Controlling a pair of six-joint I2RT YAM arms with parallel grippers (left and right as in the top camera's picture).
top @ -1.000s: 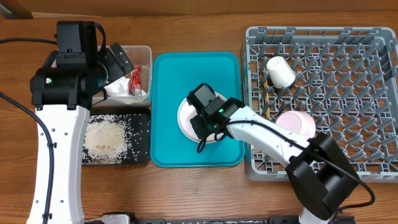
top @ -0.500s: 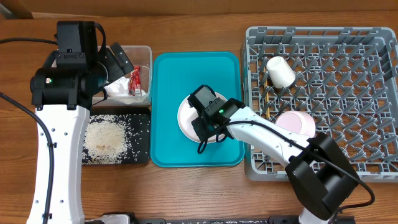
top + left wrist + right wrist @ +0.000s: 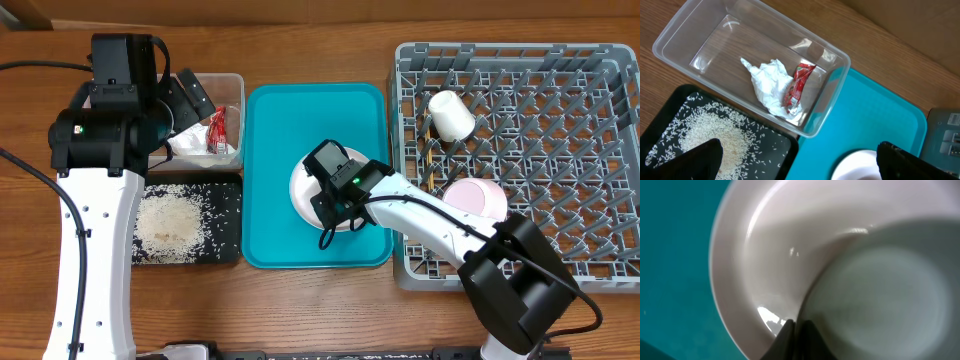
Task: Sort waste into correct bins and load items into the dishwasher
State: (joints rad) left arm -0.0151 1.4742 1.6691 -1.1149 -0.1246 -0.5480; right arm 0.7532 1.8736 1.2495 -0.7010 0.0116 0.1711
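Note:
My right gripper [image 3: 800, 325] is shut on the rim of the pale grey bowl [image 3: 880, 295], which sits on the round whitish-pink plate [image 3: 765, 245] on the teal tray [image 3: 300, 120]. In the overhead view the gripper [image 3: 335, 195] covers the bowl and only the plate's edge [image 3: 300, 190] shows. My left gripper [image 3: 797, 150] is open and empty above the clear tub [image 3: 685, 25], which holds the white tissue [image 3: 767, 82] and the red wrapper [image 3: 797, 87]. The black tray [image 3: 775, 145] holds the rice [image 3: 710, 132]. The white cup [image 3: 450, 115] and pink bowl [image 3: 475, 197] lie in the grey dish rack [image 3: 560, 150].
The clear tub [image 3: 232, 85] and black tray [image 3: 225, 215] stand left of the teal tray, and the dish rack is right of it. Bare wooden table [image 3: 300, 310] runs along the front.
My right gripper, with the bowl and plate under it, has shifted very slightly to the right. The left arm has not moved.

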